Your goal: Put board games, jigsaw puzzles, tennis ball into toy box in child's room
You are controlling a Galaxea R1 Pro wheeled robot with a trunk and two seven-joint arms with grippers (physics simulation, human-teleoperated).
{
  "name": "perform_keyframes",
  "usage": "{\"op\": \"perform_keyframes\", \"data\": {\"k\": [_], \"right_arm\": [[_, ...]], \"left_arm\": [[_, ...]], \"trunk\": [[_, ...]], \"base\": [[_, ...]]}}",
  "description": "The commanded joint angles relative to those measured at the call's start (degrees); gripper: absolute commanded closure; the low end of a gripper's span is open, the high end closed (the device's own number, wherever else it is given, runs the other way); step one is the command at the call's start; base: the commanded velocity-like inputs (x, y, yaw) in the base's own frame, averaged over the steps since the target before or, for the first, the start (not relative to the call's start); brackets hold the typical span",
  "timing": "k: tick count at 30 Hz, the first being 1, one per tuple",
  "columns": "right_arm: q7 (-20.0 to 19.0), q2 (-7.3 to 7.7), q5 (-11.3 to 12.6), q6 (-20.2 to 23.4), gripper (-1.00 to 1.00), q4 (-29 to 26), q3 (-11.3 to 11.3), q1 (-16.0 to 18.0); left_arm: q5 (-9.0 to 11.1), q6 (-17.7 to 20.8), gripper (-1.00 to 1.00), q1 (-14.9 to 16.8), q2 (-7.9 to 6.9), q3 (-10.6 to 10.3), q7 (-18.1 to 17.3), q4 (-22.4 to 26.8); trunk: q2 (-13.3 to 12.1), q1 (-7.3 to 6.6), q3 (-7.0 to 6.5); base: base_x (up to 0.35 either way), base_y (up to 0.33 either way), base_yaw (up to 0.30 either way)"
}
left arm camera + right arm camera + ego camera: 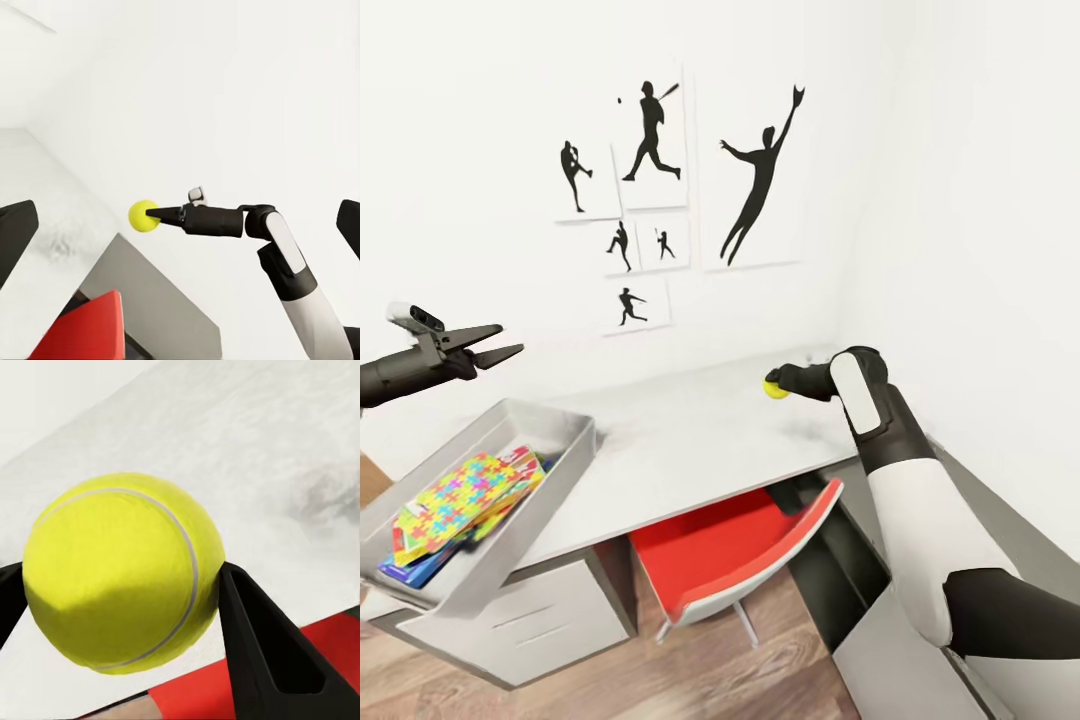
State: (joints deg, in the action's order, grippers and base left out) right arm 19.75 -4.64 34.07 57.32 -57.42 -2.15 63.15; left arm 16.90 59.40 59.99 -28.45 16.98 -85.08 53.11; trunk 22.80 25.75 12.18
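A yellow tennis ball [774, 389] is held over the back right part of the white table [700, 430], with my right gripper [780, 384] shut on it. In the right wrist view the ball [124, 570] sits squeezed between the black fingers [259, 649]. The left wrist view also catches the ball [142, 216] at the tip of my right arm. The grey toy box [555, 428] stands at the table's left end and holds a colourful jigsaw puzzle [465, 495] on top of other flat boxes. My left gripper [508, 340] hovers open above the box, empty.
A red chair [745, 545] is tucked under the table's middle. A grey drawer unit [530, 620] stands under the left end. Walls close in behind and on the right, with black silhouette posters [660, 190] on the back wall. Wooden floor [690, 680] lies in front.
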Motion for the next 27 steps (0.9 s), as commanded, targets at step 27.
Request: {"op": "perform_keyframes", "data": {"k": [27], "right_arm": [[0.77, -1.25, 0.74, 0.00, 1.00, -0.06, -0.04, 2.50]], "left_arm": [[0.06, 0.60, -1.00, 0.04, -0.98, -0.02, -0.17, -0.05]], "trunk": [[0.11, 0.04, -2.28]], "base": [[-0.028, 0.205, 0.154]]}}
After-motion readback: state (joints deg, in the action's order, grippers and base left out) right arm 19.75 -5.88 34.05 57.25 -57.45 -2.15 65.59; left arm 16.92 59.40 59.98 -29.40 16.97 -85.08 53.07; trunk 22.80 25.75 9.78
